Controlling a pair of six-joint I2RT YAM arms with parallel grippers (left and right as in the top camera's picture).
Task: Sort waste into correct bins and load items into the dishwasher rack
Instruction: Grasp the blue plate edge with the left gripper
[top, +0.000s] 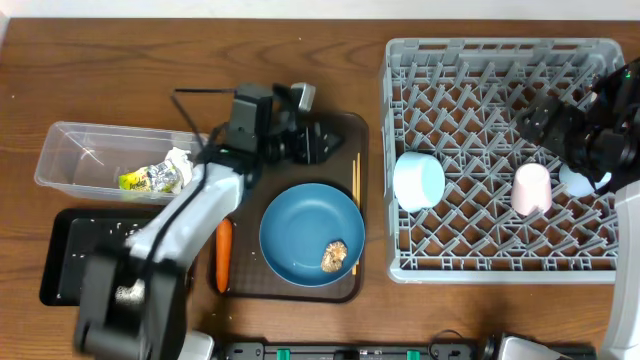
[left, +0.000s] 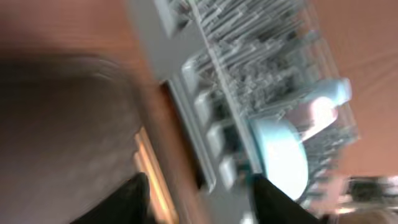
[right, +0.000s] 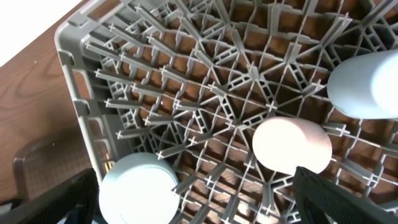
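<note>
1. Now the left gripper (top: 322, 142) hangs over the back edge of the brown tray (top: 345, 288), in the middle of the table. Its jaws are apart and hold nothing.
2. The right gripper (right: 196, 198) is over the rack (top: 500, 268) by the right edge of the table. Its jaws are wide apart and empty too.
3. The bowl (top: 418, 180), pink cup (top: 532, 188) and blue cup (right: 367, 87) sit in the rack, toward its front side.
4. The plate (top: 300, 225) lies on the brown tray with a food lump (top: 333, 257) on it. I think the plate is hard, smooth and could break. The lump looks small and soft, so pinch it gently from above.
5. The chopsticks (top: 354, 210) lie along the tray's right edge. They look thin, stiff and light, and may roll. Take them by the middle.
6. The carrot (top: 224, 255) lies at the tray's left edge. It looks firm, so grab it across the middle.
7. The wrapper (top: 145, 180) and tissue (top: 180, 160) are in the tub (top: 70, 150) by the left edge. The black tray (top: 60, 270) is at the front-left corner.
8. Only the overhead view shows the plate, carrot and bins. The right wrist view shows the cups up close. The left wrist view is blurry and shows the rack's side.
</note>
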